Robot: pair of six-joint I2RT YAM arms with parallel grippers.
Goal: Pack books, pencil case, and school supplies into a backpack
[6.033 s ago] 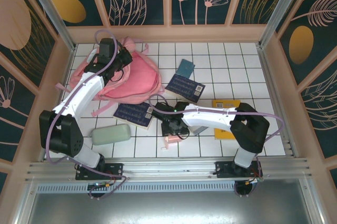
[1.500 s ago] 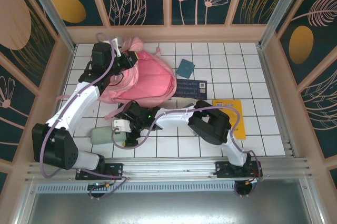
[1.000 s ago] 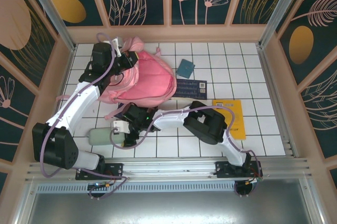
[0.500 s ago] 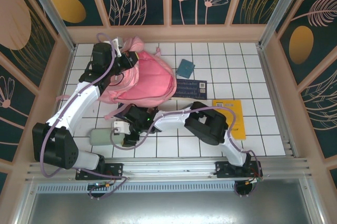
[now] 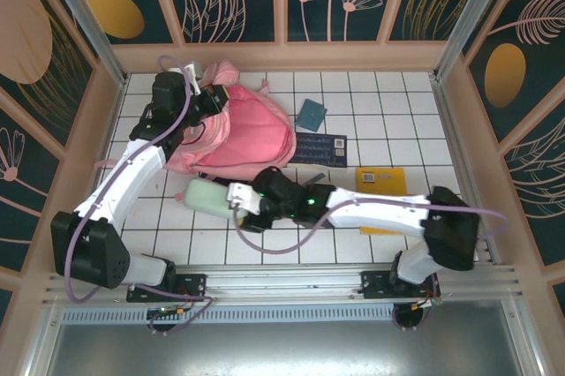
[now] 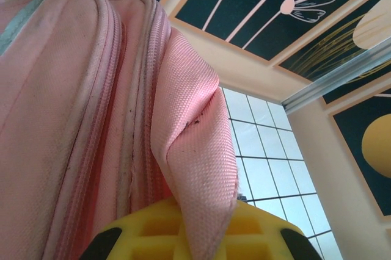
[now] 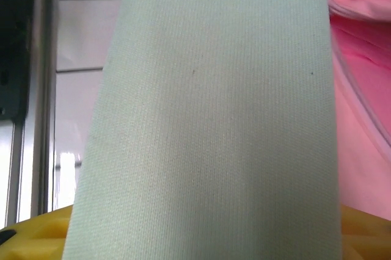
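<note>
Pink fabric with pale stripes makes up the backpack (image 5: 243, 133), which is slumped on the white-tiled table (image 5: 397, 111) towards its far left corner. A straight zip seam is seen running along it in the left wrist view, where a fold of its woven cloth (image 6: 195, 150) is pinched between the yellow fingers (image 6: 140, 235) of the left gripper (image 6: 201, 232). The jaws are closed tight on that fold. From above, the left gripper (image 5: 209, 98) is found at the backpack's far left end.

A yellow-orange book (image 5: 381, 184) is laid flat towards the right side of the table, near its front edge, and is partly covered by the right arm. A dark navy book (image 5: 320, 148) with white labels is laid flat near the middle of the table, its left end touching or tucked under the backpack's right edge.

The sage-green pencil case (image 5: 210, 197) is held just in front of the backpack, left of the table's middle, clamped at one end by the right gripper (image 5: 237, 203). In the right wrist view its plain cloth (image 7: 208, 113) is seen rising from between the yellow pads (image 7: 30, 235), with pink backpack fabric close beside it. It is clear of the tiles.

A small teal book (image 5: 311, 115) is laid near the far edge, just right of the backpack and apart from the navy book.
</note>
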